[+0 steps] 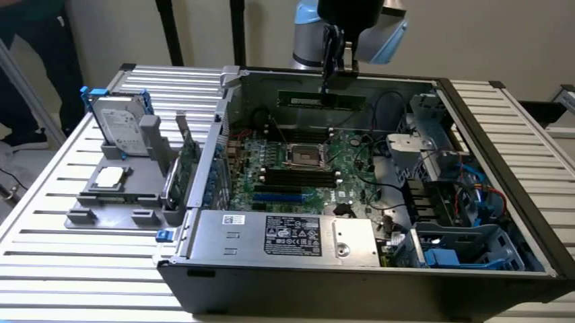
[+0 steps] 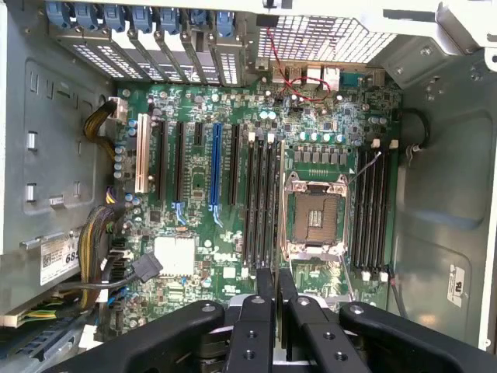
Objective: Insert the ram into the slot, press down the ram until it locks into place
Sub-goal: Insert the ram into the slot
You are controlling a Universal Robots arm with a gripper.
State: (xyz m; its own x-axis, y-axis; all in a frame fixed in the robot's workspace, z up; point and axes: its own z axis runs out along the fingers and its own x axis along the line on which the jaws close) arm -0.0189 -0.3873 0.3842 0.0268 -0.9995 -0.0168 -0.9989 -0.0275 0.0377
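Slatted metal table (image 1: 54, 222) carries the whole setup. At the exterior view's left you have a grey fixture (image 1: 117, 195). On it a hard drive (image 1: 121, 128) stands in a blue-clipped bracket, and a square silver chip (image 1: 110, 177) lies flat in front of the drive. Just right of that, a green expansion card (image 1: 186, 168) stands on edge beside the outer wall of the open computer case (image 1: 359, 296), which lies on its side.

Inside the case the motherboard (image 1: 346, 171) faces up. Note the square silver processor socket (image 1: 303, 156) near its middle. The slot (image 1: 292, 176) sits in a bank of black memory sockets just in front of that socket. A bright blue socket (image 1: 279, 198) lies nearer still, then the silver power supply (image 1: 287, 235) with its label.

Above the far wall of the case the gripper (image 1: 329, 91) hangs from the arm, its fingers pinched on the top edge of the ram (image 1: 301, 101). The stick is level, long side running across the view. It is well above the board and apart from the slot, so not yet inserted. Further right you see the drive cage (image 1: 467, 249) with blue parts and cables.

Through the wrist view you look straight down on the board. The gripper (image 2: 276, 284) fills the foreground, pressed onto a thin edge-on piece. It lines up with the slot (image 2: 264, 202), beside the processor socket (image 2: 317, 214).
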